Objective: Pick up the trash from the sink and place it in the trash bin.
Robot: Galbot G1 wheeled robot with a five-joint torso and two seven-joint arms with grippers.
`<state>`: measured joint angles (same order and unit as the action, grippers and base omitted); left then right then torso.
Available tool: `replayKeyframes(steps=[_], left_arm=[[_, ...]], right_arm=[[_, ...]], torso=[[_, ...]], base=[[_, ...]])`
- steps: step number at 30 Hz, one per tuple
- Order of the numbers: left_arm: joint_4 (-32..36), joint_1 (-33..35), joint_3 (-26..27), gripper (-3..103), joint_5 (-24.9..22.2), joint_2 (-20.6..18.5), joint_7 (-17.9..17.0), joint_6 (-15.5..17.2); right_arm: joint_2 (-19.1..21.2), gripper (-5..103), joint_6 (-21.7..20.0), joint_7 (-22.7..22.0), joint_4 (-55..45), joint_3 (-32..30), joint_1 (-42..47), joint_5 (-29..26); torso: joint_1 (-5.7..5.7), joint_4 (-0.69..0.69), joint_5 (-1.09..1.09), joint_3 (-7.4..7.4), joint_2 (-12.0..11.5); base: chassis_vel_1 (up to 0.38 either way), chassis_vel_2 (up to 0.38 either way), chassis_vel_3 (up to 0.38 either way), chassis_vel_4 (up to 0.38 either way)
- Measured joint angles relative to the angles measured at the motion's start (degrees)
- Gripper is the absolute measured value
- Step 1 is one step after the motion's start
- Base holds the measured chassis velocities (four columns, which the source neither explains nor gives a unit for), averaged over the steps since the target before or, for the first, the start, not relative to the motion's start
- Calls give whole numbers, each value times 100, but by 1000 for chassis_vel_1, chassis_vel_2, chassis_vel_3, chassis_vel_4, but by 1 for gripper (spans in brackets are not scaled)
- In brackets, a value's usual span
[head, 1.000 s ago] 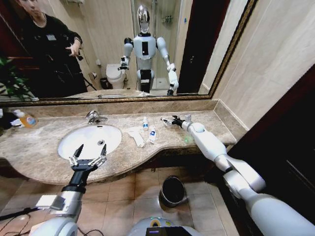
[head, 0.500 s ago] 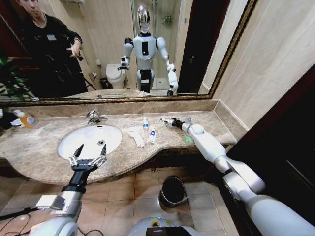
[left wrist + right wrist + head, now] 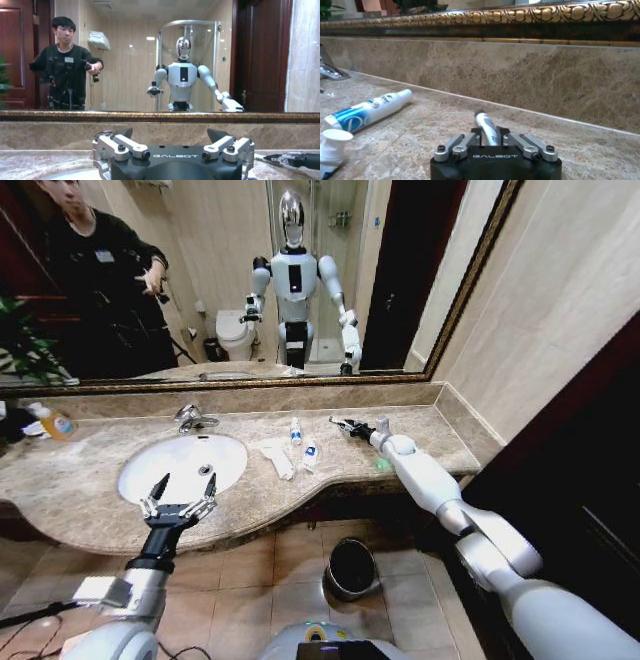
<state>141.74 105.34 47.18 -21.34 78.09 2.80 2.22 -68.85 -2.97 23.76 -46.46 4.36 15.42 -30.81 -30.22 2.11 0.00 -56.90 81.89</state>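
Observation:
The white sink (image 3: 160, 470) is set in the beige marble counter. My left gripper (image 3: 178, 502) hovers open over the sink's front rim, its fingers (image 3: 116, 142) spread wide. At the back of the counter my right gripper (image 3: 345, 423) is closing on a white stick (image 3: 485, 125) with a dark tip, low over the marble. Crumpled white paper (image 3: 277, 455) and two tiny blue-labelled bottles (image 3: 295, 430) (image 3: 310, 452) lie between sink and right gripper. One bottle (image 3: 367, 110) lies just ahead of the right gripper. A faint green glow (image 3: 381, 464) lies near the counter's front. The black trash bin (image 3: 352, 568) stands on the floor below.
A chrome faucet (image 3: 190, 418) stands behind the sink. A white-capped bottle (image 3: 55, 422) of orange liquid sits at the far left of the counter. A gold-framed mirror (image 3: 250, 385) runs along the back wall. The tiled wall closes the right end.
My right gripper has stayed in place at the back of the counter with the stick between its fingers. The left arm has not moved.

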Motion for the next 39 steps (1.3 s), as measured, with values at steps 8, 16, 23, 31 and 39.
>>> replayKeyframes(steps=[8,16,23,31,39], left_arm=[[0,0,0,100,0,0,0,0],[0,0,0,100,0,0,0,0],[0,0,0,100,0,0,0,0],[0,0,0,100,0,0,0,0],[0,0,0,100,0,0,-1,0]], right_arm=[[102,2,-5,-89,-230,-20,206,-48],[119,1,-37,-117,-363,-61,270,-61],[395,1,-263,-479,-1371,-180,697,-423],[832,1,-263,-708,-2442,-604,1309,-594],[1579,1,-297,-839,-4142,-1499,2820,-898]], torso=[[0,0,0,1,0],[0,0,0,0,0],[-1,0,0,-1,0],[-1,2,0,0,0],[0,-3,3,1,0]], base=[[0,0,0,0],[0,0,0,0],[0,0,0,0],[0,0,0,0],[0,0,0,0]])
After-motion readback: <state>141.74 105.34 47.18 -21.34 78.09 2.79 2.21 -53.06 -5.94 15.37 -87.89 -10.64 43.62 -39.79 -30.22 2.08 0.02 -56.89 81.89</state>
